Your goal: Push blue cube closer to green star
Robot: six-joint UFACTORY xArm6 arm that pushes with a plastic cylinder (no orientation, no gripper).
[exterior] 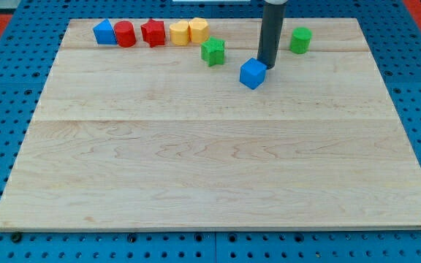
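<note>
The blue cube (253,74) sits near the view's top, right of centre. The green star (213,52) lies a short way to its upper left, apart from it. My tip (268,67) is at the end of the dark rod, just off the cube's upper right side, touching it or nearly so.
Along the view's top edge of the wooden board (210,168) stands a row: a blue block (104,33), a red cylinder (125,33), a red star (153,33), and two yellow blocks (180,33) (199,30). A green cylinder (300,39) stands to the right of the rod.
</note>
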